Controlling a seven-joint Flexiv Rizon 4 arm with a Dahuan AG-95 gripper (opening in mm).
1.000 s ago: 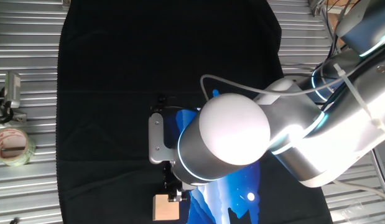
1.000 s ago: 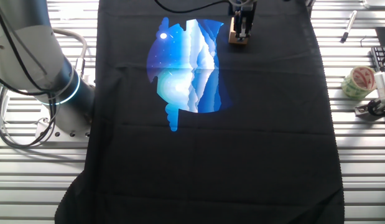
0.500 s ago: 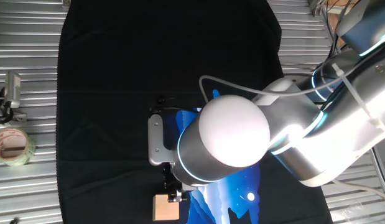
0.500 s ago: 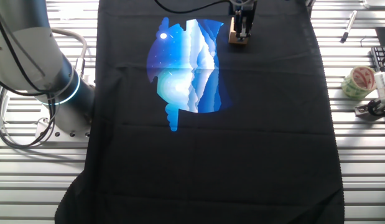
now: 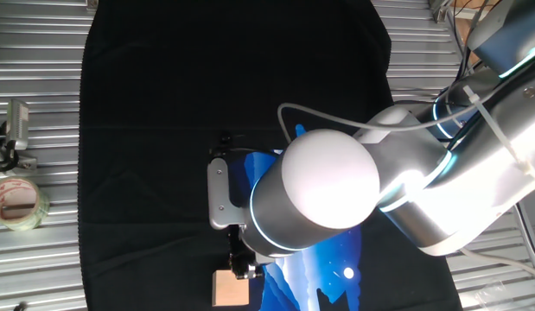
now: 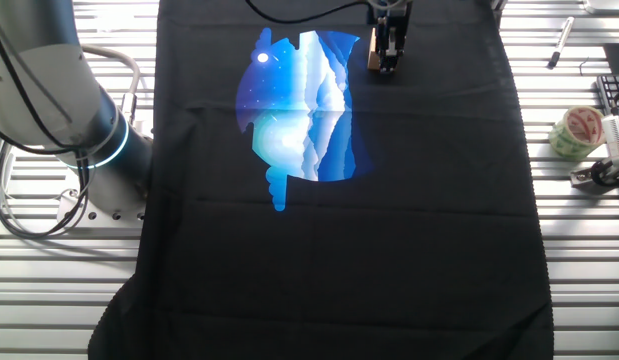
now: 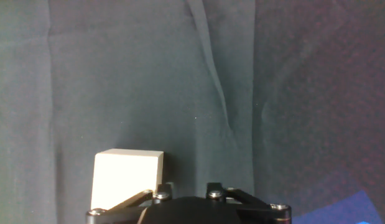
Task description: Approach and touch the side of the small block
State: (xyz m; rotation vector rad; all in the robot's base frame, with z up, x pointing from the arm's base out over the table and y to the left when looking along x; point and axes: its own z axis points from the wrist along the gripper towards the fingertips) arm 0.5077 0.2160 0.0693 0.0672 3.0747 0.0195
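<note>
The small block, a pale tan wooden cube, sits on the black cloth near the front edge, left of the blue print. My gripper hangs under the big white wrist, its dark tips right at the block's top-right corner; I cannot tell if they touch. In the other fixed view the gripper stands in front of the block and hides most of it, with fingers close together and nothing held. In the hand view the block is at lower left, beside the gripper's dark body.
A black cloth with a blue-white print covers the slatted table. A roll of tape and a metal clip lie off the cloth at one side. The arm's base stands beside the cloth.
The gripper has hardly moved, but now covers more of the block in the other fixed view. The block has not moved.
</note>
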